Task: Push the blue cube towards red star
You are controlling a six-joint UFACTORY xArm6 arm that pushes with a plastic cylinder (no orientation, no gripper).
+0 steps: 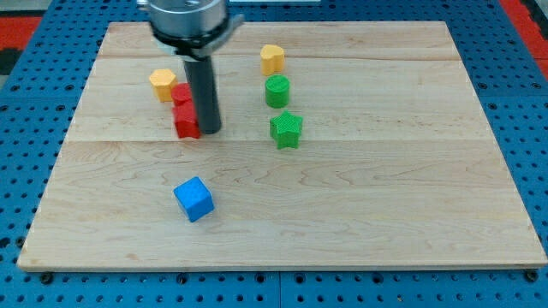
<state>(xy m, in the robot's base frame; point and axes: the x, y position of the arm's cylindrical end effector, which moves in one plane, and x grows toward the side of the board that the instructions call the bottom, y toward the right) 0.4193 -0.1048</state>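
Left to right on the bench (pixel 360 214): yellow block (pixel 162 84), then red block (pixel 185 111), shape partly hidden, maybe the star. Our tip (pixel 211 130) sits just beside its right side; no tool, so no grip state. Blue cube (pixel 193 198) lies below, well apart. Further right: yellow block (pixel 272 58), green cylinder (pixel 276 91), green star (pixel 286 129).

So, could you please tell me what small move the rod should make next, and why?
Probably swing my tip away from the red block it stands against, down past the blue cube to its lower side. The cube lies below the red pieces, apart from them, so a push from beneath would likely send it up towards them.
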